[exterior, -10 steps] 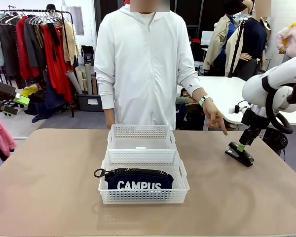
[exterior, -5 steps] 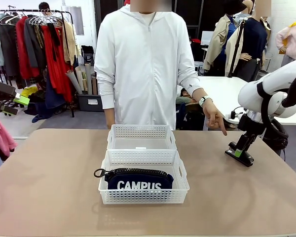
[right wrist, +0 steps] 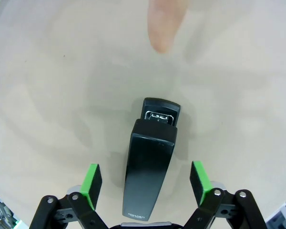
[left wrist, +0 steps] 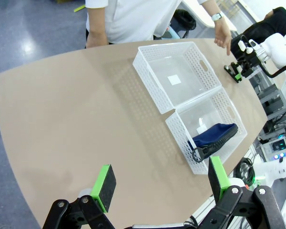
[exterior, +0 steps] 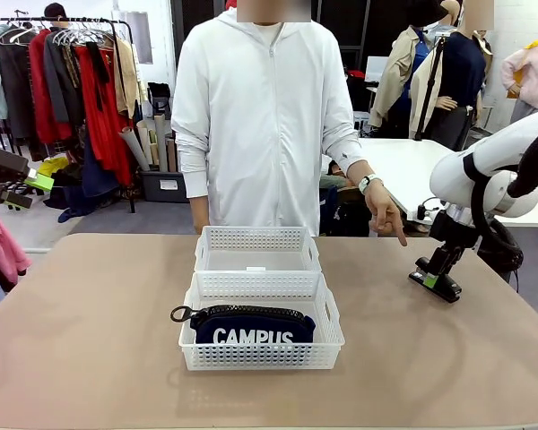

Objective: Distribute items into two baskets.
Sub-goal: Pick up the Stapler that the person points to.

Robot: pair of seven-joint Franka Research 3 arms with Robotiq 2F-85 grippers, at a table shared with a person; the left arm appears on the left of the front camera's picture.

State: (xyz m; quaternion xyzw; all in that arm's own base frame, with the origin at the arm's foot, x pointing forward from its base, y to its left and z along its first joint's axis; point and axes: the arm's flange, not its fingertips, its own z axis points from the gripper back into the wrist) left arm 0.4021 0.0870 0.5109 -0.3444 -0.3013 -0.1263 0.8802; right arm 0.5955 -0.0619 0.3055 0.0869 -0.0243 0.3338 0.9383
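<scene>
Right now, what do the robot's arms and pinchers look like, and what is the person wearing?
The right arm is white and rounded, with a black cable looping by its wrist. The left gripper and right gripper are black, each with two fingers tipped with bright green pads. The person wears a white long-sleeved zip jacket and a wristwatch.

- Left gripper (left wrist: 160, 181): held high and set back, angled downward, jaws at full spread, green pads (left wrist: 103, 185) well apart.
- Right arm (exterior: 453, 175): white links come in above its gripper, wrist bent steeply down.
- Right gripper (right wrist: 145, 181): low, pointing near-straight down, jaws spread wide, pads level, not clamped.
</scene>
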